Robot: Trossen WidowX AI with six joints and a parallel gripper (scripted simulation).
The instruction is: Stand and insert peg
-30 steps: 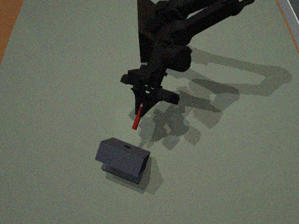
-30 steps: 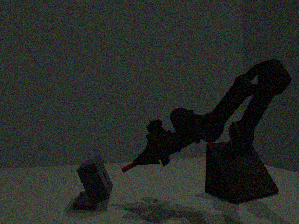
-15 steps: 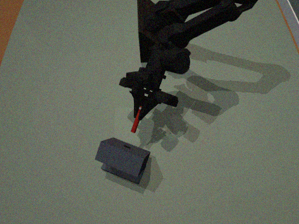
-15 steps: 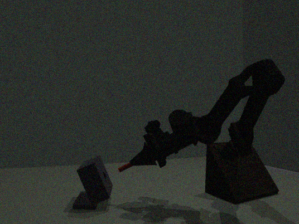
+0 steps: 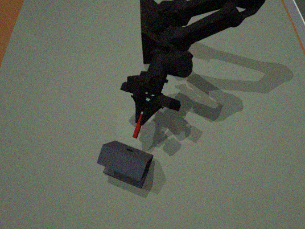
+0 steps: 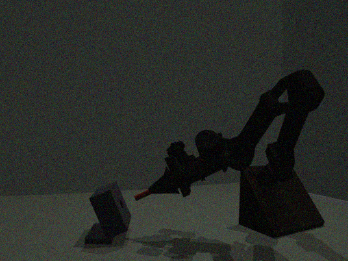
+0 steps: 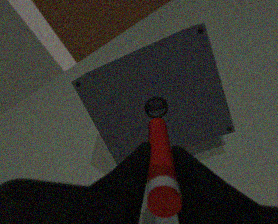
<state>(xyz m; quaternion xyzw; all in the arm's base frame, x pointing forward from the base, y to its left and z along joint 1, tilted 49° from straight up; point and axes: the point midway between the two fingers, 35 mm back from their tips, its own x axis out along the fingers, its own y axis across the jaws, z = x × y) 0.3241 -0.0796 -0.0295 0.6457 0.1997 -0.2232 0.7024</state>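
Note:
My gripper (image 5: 141, 118) (image 6: 152, 189) is shut on the red peg (image 5: 137, 129) (image 6: 141, 195) (image 7: 160, 150). It grips the peg near the white band (image 5: 141, 113) (image 7: 161, 181), and the plain end points forward and down. The sloped grey panel (image 5: 119, 160) (image 6: 107, 209) (image 7: 120, 85) stands just ahead of the peg tip. Its single round hole (image 5: 130, 149) (image 6: 121, 204) (image 7: 156, 106) faces the gripper. In the wrist view the peg's plain tip lines up just below the hole. The tip is a short gap away from the panel's face and is held above the table.
The arm's dark base (image 5: 148, 35) (image 6: 276, 202) stands behind the gripper. The table's edge (image 5: 293, 9) with an orange floor (image 5: 11, 1) runs at the far side. Shadows lie on the table beside the panel.

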